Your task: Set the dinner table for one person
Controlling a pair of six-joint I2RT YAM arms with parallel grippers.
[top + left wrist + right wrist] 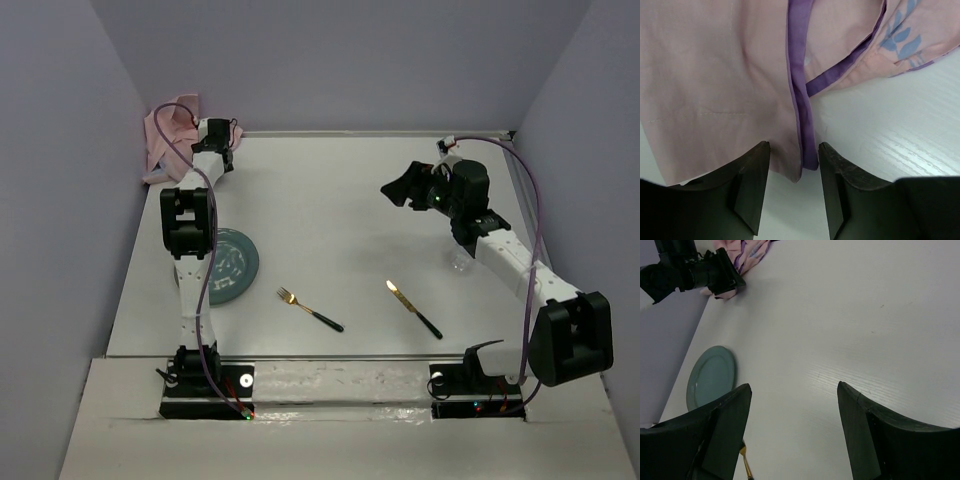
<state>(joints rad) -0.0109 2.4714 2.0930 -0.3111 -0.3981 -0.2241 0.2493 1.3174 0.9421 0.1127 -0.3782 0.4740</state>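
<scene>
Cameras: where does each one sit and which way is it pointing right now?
Top external: above and behind the bases, looking down the dinner table; both arms show.
Left wrist: on the left arm, looking down at the pink cloth; left gripper fingers frame its hem.
Right wrist: raised, facing the far-left corner; right gripper fingers show.
Shared: top and right wrist both see the plate, fork and left arm.

White left arm, right arm; black joints, purple cables.
</scene>
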